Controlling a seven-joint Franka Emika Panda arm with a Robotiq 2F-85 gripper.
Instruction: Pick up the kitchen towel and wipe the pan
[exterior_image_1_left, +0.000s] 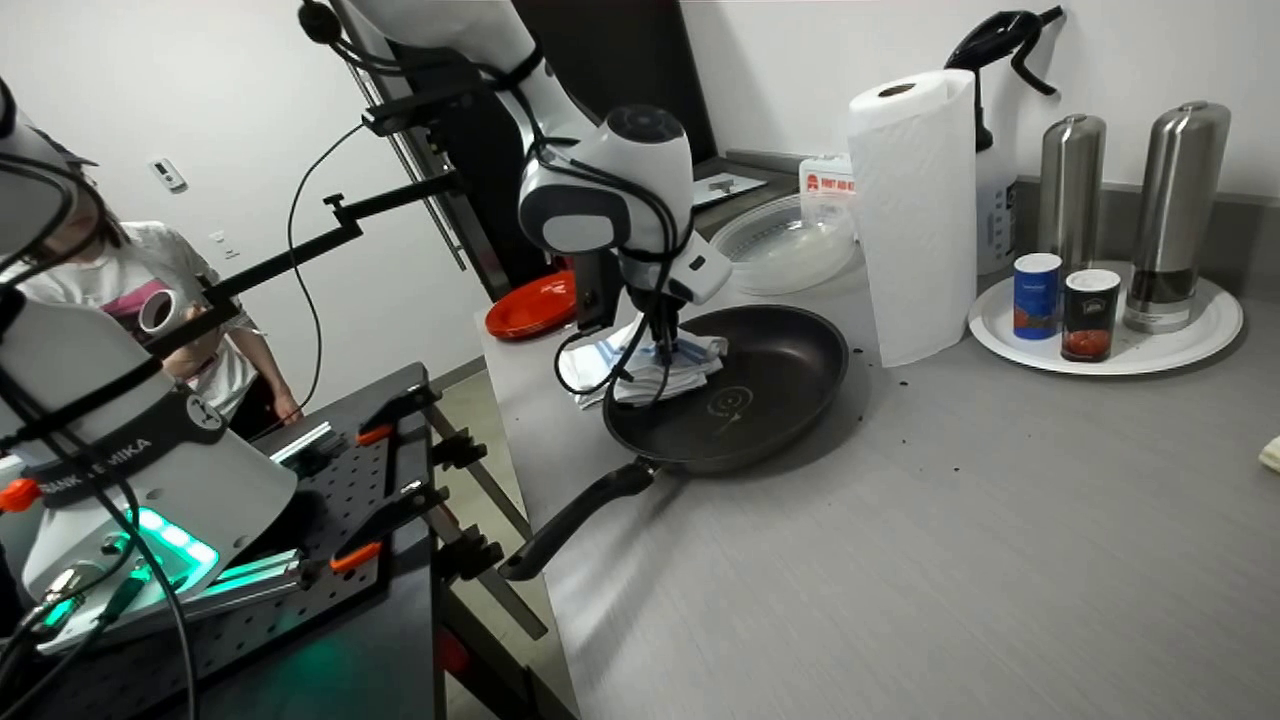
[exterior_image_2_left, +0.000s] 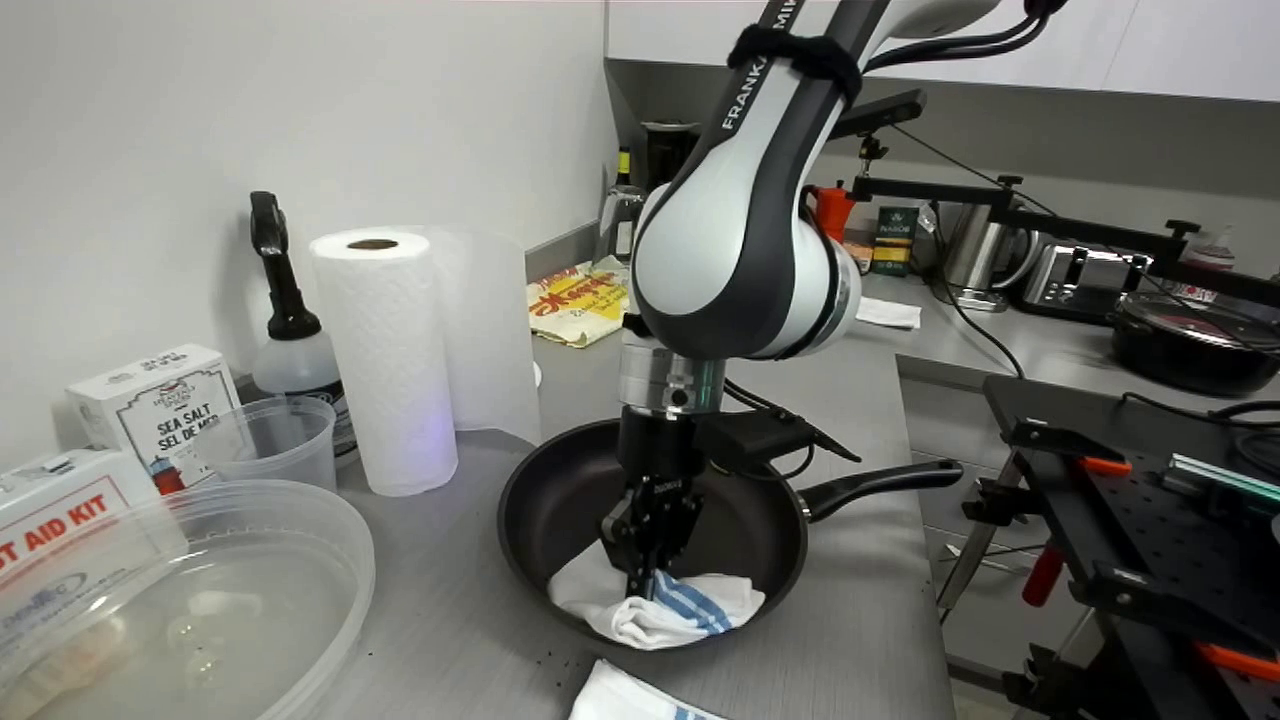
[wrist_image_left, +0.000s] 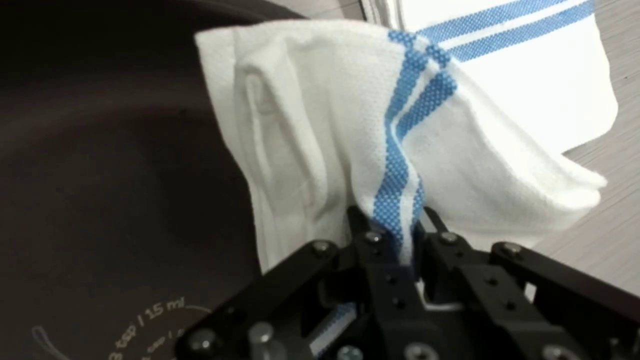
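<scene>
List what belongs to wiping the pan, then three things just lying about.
For the job:
black pincer
gripped white cloth towel with blue stripes
round dark frying pan

Lying about:
second striped white towel
tall white paper-towel roll
round red dish

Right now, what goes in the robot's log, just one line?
gripper: shut on blue-striped white kitchen towel | place: at edge of frying pan | second folded towel: on counter

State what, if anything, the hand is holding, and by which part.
The kitchen towel, pinched between the fingers of the hand by a bunched, blue-striped fold.
</scene>
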